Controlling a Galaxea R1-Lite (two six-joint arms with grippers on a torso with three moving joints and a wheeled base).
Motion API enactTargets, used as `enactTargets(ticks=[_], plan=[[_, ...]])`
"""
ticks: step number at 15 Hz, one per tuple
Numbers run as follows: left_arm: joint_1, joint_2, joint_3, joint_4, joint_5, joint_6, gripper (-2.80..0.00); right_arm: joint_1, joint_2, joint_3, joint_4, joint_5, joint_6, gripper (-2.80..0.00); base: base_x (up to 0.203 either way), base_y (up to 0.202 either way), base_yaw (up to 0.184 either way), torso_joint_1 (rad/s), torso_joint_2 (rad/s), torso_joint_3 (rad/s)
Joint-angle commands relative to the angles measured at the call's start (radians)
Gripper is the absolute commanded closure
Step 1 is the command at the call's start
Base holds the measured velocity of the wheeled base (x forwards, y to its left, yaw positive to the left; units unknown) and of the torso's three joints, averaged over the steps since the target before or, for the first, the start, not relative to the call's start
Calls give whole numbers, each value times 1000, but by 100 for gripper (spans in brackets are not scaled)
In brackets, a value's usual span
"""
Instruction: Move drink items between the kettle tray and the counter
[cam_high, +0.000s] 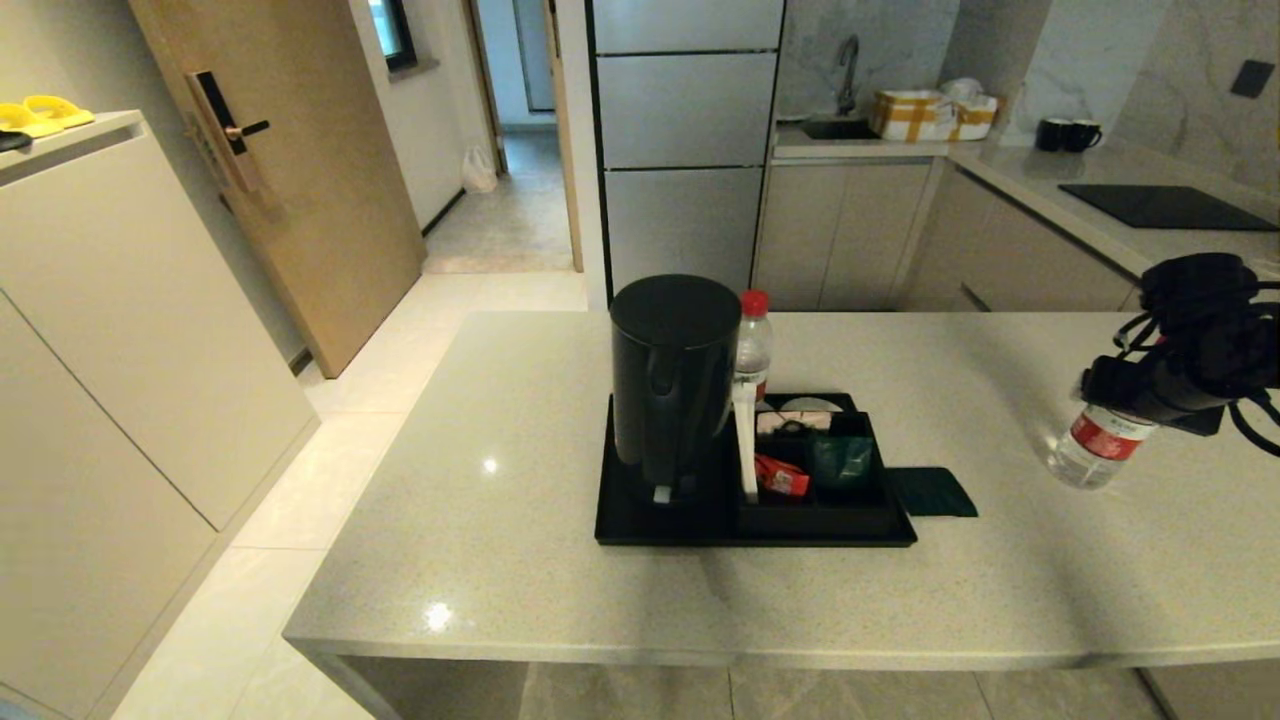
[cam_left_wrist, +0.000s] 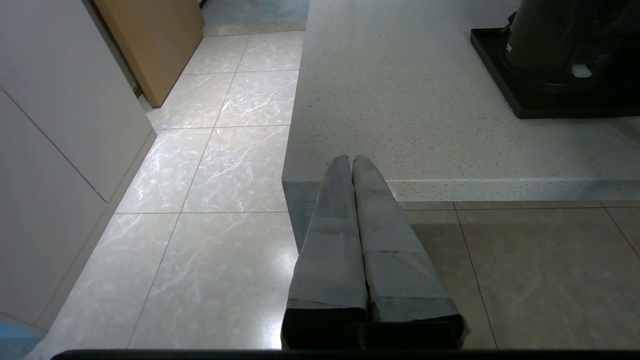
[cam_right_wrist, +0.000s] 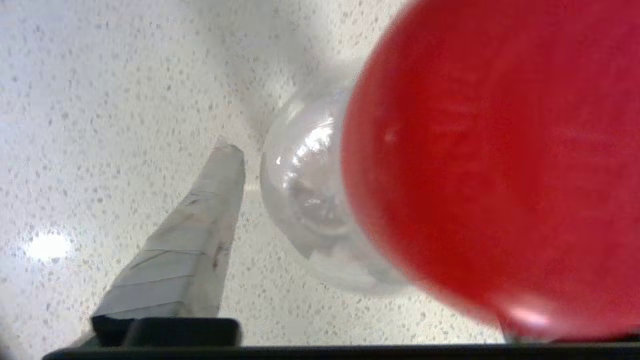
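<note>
The right gripper (cam_high: 1125, 395) is out over the right side of the counter (cam_high: 500, 400), opening around the upper part of a water bottle (cam_high: 1095, 445) that stands on the stone, letting go of it. From the wrist camera you only get one grey finger (cam_right_wrist: 195, 245) right beside the clear bottle body, with the red cap (cam_right_wrist: 490, 165) filling most of the shot, with a gap between finger and bottle; the other finger is hidden. The left gripper (cam_left_wrist: 352, 162) is parked low off the near left corner of the counter, fingers pressed flat together, holding nothing. On to the containers: the black tray (cam_high: 640, 525) sits mid-counter with the tall black kettle (cam_high: 672, 375) on its left half, and a second red-capped bottle (cam_high: 752, 345) standing upright just behind it. The box of compartments (cam_high: 815, 515) on the tray's right has a red packet (cam_high: 782, 476) and a dark green one (cam_high: 842, 460) in it. A flat dark green sachet (cam_high: 932, 491) lies on the counter just beside the tray's right edge.
</note>
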Motion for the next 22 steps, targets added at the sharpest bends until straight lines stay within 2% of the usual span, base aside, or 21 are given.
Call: enactTargets(ticks=[1, 10, 13, 16, 17, 22], plan=[[0, 1, 0, 0, 0, 1, 0, 0, -34, 28, -1, 5, 0, -280, 0, 0, 0, 0, 0, 0], [0, 1, 0, 0, 0, 1, 0, 28, -366, 299, 3, 213, -53, -280, 0, 0, 0, 0, 0, 0], [0, 1, 0, -2, 0, 1, 0, 42, -605, 409, 19, 278, -80, -280, 0, 0, 0, 0, 0, 0], [0, 1, 0, 0, 0, 1, 0, 59, -867, 498, 104, 311, -122, -280, 0, 0, 0, 0, 0, 0], [0, 1, 0, 0, 0, 1, 0, 65, -955, 522, 148, 317, -128, 0, 0, 0, 0, 0, 0, 0], [0, 1, 0, -1, 0, 1, 0, 80, -1353, 550, 425, 408, -151, 0, 0, 0, 0, 0, 0, 0]])
